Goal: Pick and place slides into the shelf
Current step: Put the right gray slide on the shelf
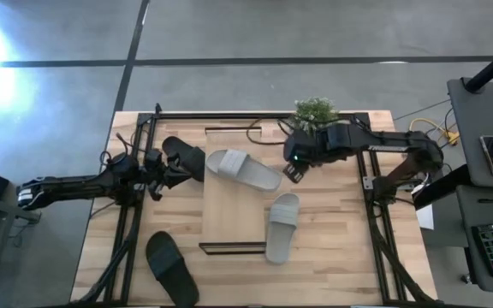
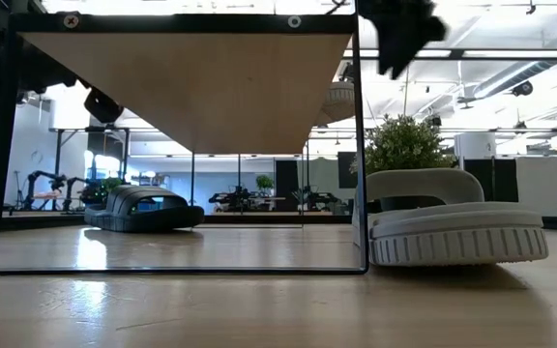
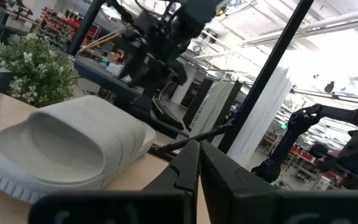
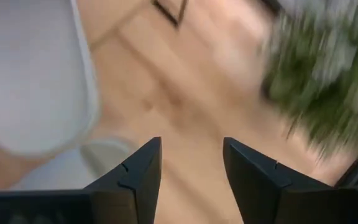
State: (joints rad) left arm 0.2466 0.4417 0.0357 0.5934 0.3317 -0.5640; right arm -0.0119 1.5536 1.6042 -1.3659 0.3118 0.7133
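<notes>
1. The right wrist view is smeared: the green potted plant point(image 4: 319, 74) is only a blur there, and the pale grey slide point(image 4: 33, 68) is cut off at the edge.
2. In the low view, the small low shelf with a light-wood plank top and thin dark frame point(image 2: 187, 82) fills most of the picture. The desk beyond shows through its open frame, with one black slide point(image 2: 143, 210) seen through the frame and one light grey slide point(image 2: 453, 232) just beside its dark end post.
3. No brand, label or writing can be read anywhere.
4. Seen from above, the shelf point(image 1: 229, 201) lies mid-desk. A light grey slide sandal with one wide strap point(image 1: 242, 168) rests on its far end, overhanging the edge; the second grey slide point(image 1: 282, 227) lies on the light-wood desk point(image 1: 341, 257), overlapping the shelf's right edge.
5. One black slide point(image 1: 184, 157) sits at the shelf's far-left corner; the other black slide point(image 1: 172, 269) lies on the desk near the front-left.
6. The left gripper point(image 1: 163, 168) reaches in level from the left, fingers point(image 3: 188, 171) pressed together, well above the far black slide, not touching it.
7. The right gripper point(image 1: 293, 171) points down beside the far grey slide, fingers point(image 4: 138, 171) apart and holding nothing.
</notes>
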